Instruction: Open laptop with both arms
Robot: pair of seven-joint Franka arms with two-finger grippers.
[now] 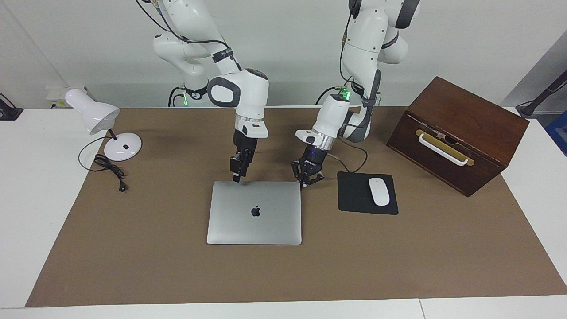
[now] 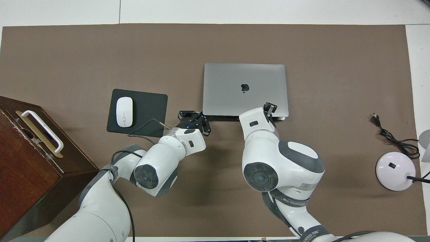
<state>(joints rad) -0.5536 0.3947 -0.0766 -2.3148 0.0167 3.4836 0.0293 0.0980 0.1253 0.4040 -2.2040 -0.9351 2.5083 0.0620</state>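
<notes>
The silver-grey laptop [image 1: 254, 212] lies partly open on the brown mat, dark apple logo up; it also shows in the overhead view [image 2: 245, 89]. My right gripper [image 1: 238, 178] points down with its tip at the laptop's edge nearer to the robots, and its fingers are half open; in the overhead view the right gripper [image 2: 269, 109] sits over that same edge. My left gripper [image 1: 306, 180] is shut and low at the laptop's nearer corner toward the left arm's end; the overhead view shows the left gripper [image 2: 196, 120] just beside that corner.
A black mouse pad [image 1: 354, 195] with a white mouse [image 1: 379, 191] lies beside the laptop toward the left arm's end. A brown wooden box [image 1: 456, 133] with a white handle stands past it. A white desk lamp [image 1: 110, 128] and its cable lie toward the right arm's end.
</notes>
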